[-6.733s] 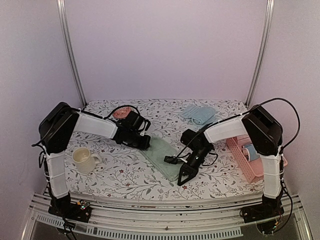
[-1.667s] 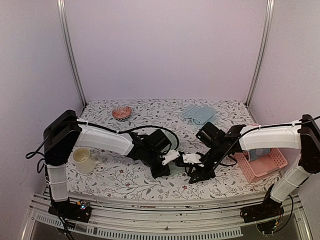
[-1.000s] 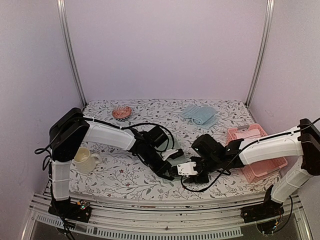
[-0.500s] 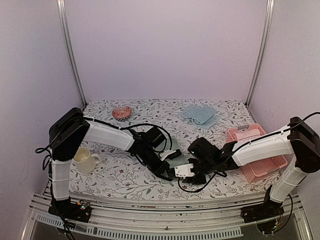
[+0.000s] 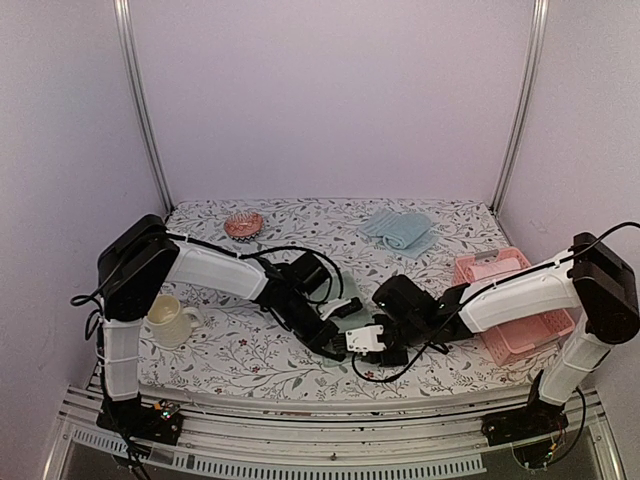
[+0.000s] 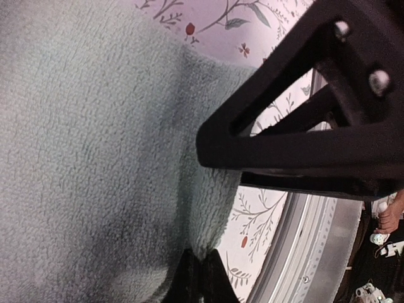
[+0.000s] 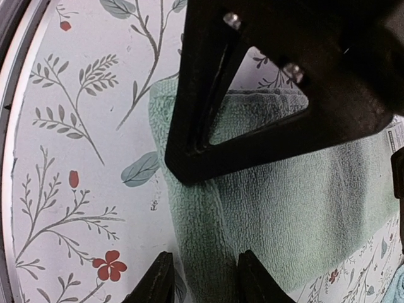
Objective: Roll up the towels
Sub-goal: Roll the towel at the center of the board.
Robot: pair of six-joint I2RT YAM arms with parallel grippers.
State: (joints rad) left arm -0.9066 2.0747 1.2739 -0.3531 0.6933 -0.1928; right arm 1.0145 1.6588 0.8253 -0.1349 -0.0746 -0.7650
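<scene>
The pale green towel point(image 5: 352, 296) lies at the table's middle front, mostly hidden under both arms. My left gripper point(image 5: 335, 345) is shut on its near edge; in the left wrist view the towel point(image 6: 95, 158) fills the left side and the gripper point(image 6: 203, 262) pinches a fold. My right gripper point(image 5: 362, 345) faces it closely. In the right wrist view it point(image 7: 203, 281) stands open astride the towel's point(image 7: 284, 208) thick rolled edge. The light blue towel point(image 5: 400, 228) lies crumpled at the back right, away from both grippers.
A pink basket point(image 5: 512, 300) stands at the right edge beside the right arm. A cream mug point(image 5: 170, 320) sits at the front left and a small bowl point(image 5: 243, 224) at the back left. The table's metal front rail point(image 6: 315, 252) runs close to the grippers.
My right gripper has moved only a little along the table and now sits against the left gripper at the green towel's near end. The left gripper has opened, shut again and moved toward the right gripper.
</scene>
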